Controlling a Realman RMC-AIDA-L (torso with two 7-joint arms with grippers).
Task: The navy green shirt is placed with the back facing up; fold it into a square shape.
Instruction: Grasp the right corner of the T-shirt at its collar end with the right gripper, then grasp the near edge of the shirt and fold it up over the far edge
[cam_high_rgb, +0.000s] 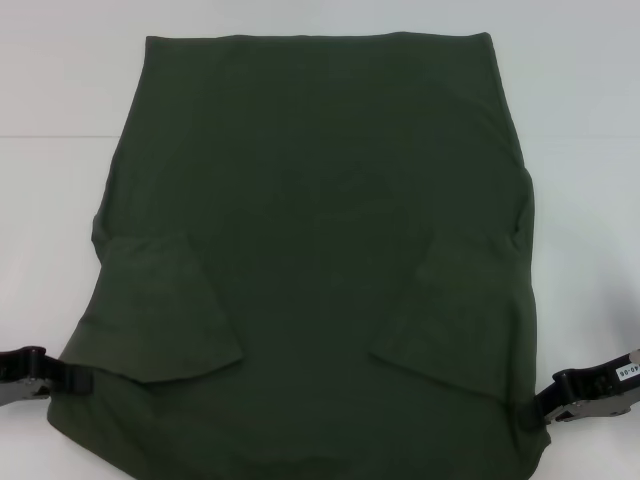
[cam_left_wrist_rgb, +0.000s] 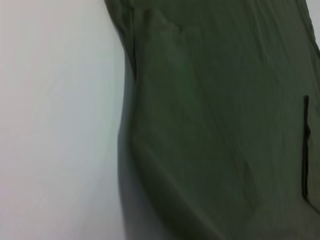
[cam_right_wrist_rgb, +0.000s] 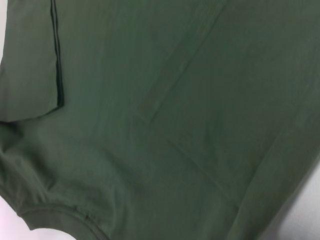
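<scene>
The navy green shirt (cam_high_rgb: 320, 250) lies spread on the white table with its plain side up, and its hem is at the far edge. Both short sleeves are folded inward onto the body, one on the left (cam_high_rgb: 175, 310) and one on the right (cam_high_rgb: 455, 300). My left gripper (cam_high_rgb: 78, 381) is at the shirt's near left corner and shut on the cloth edge. My right gripper (cam_high_rgb: 545, 402) holds the near right corner the same way. The left wrist view shows the shirt (cam_left_wrist_rgb: 215, 125) with its edge slightly raised off the table. The right wrist view is filled by the shirt (cam_right_wrist_rgb: 175, 125) and its neckband (cam_right_wrist_rgb: 60, 220).
The white table (cam_high_rgb: 60, 150) shows bare on both sides of the shirt and beyond its far hem. The table surface (cam_left_wrist_rgb: 55, 125) also appears beside the cloth in the left wrist view. No other objects are in view.
</scene>
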